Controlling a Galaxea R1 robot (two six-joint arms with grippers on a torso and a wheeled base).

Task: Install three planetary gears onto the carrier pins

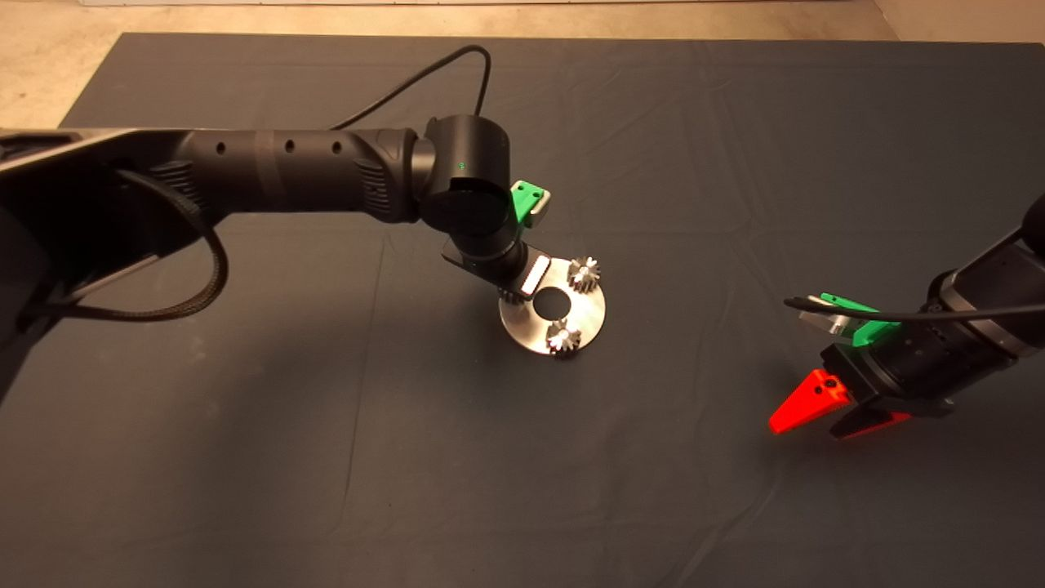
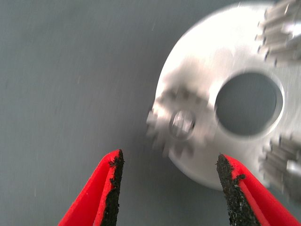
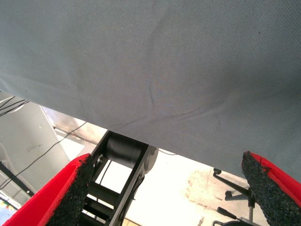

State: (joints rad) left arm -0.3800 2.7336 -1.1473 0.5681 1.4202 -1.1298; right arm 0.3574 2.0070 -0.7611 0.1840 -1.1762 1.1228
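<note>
Head view, left arm: reaches in across the dark mat [image 1: 245, 457]; its wrist hangs over the far-left edge of the disc [image 1: 584, 314] and hides the left gripper's fingers and that edge.
Head view, gears: two planetary gears sit on the disc, one at the far rim [image 1: 584, 273], one at the near rim [image 1: 563, 336].
Head view, right gripper [image 1: 816, 416]: low at the right of the mat, well apart from the disc, its red fingers parted.
Head view, writing: none can be read (nor in the other views).
Left wrist view, left gripper [image 2: 167, 188]: fingers part open, pinching nothing.
Left wrist view, third gear [image 2: 178, 125]: lies on the disc's rim [image 2: 202, 56] beyond the fingertips, a round end showing in its centre hole (this gear is hidden in the head view); the other two gears show at the picture's edge.
Right wrist view, right gripper [image 3: 167, 188]: fingers spread, empty, over bare mat [image 3: 164, 61]; past the mat's edge show floor, a cable and a chair base.
</note>
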